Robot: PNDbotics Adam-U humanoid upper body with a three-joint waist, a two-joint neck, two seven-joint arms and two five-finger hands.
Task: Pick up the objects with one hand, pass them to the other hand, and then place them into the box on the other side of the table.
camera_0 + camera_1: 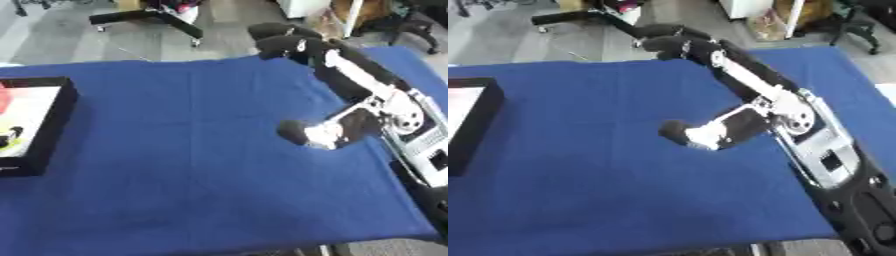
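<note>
— Nearest you, what shows?

— Your right forearm, silver plates over black, rising from the lower right corner across the blue table cover [192, 165] to your right hand [750, 92].

— How is that hand posed?

— Palm edge turned up, above the cloth. Its fingers [677, 46] reach long and nearly straight toward the table's far edge, only their dark tips bending over. Its thumb [702, 132] juts out sideways toward your left, well apart from them. So the hand is spread, with nothing in it.

— And the box?

— Black box [54, 122] sits at the left edge of the table, well apart from your hand. Inside, against a pale floor, you have something red, something yellow-green and a small dark piece; I cannot make them out further.

— My left hand?

— Shows in neither view.
</note>
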